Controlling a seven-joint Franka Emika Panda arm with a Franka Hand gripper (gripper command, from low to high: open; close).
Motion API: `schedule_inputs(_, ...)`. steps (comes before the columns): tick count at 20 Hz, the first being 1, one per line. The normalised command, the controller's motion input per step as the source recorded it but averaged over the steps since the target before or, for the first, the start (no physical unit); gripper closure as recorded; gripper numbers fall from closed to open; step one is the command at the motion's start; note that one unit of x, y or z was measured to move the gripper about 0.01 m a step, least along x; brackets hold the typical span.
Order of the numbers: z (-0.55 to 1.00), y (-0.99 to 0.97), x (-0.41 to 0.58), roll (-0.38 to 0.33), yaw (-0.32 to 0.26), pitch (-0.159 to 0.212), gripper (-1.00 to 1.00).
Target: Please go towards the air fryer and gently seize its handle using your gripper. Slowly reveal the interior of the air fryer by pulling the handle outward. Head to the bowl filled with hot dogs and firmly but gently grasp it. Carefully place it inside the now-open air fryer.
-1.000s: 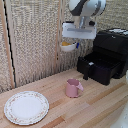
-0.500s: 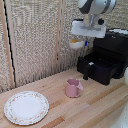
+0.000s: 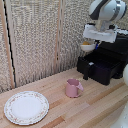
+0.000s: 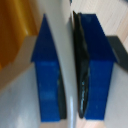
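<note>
The black air fryer (image 3: 111, 50) stands at the exterior view's right with its drawer (image 3: 102, 70) pulled out, and the handle (image 3: 86, 71) sticks out of the drawer front. My gripper (image 3: 91, 43) hangs above the drawer's front end, shut on the rim of the white bowl (image 3: 88, 48). In the wrist view the blue fingers (image 4: 47, 75) pinch the bowl's pale rim (image 4: 67, 45) between them. Beside them a blurred yellow-orange patch shows, likely the hot dogs (image 4: 12, 30).
A pink cup (image 3: 73, 88) stands on the wooden table (image 3: 95, 107) in front of the drawer. A patterned-rim white plate (image 3: 26, 106) lies at the exterior view's left. A woven blind (image 3: 40, 35) backs the table.
The gripper has carried the bowl toward the exterior view's right and slightly down, from mid-air over the table to above the drawer's front.
</note>
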Motion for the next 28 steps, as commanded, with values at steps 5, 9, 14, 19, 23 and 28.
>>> schedule_inputs(5,-0.36,-0.69,0.008,0.018,-0.196,-0.043,1.0)
schedule_inputs(9,-0.33,-0.54,0.066,0.024,-0.24,-0.031,1.0)
schedule_inputs(14,-0.29,-0.42,0.21,0.028,-0.264,-0.031,1.0)
schedule_inputs(19,-0.24,-0.26,0.152,0.032,-0.26,-0.036,1.0)
schedule_inputs(23,-0.18,-0.02,0.071,0.002,-0.289,-0.008,1.0)
schedule_inputs(28,-0.06,0.0,-0.021,-0.007,-0.165,0.0,-1.0)
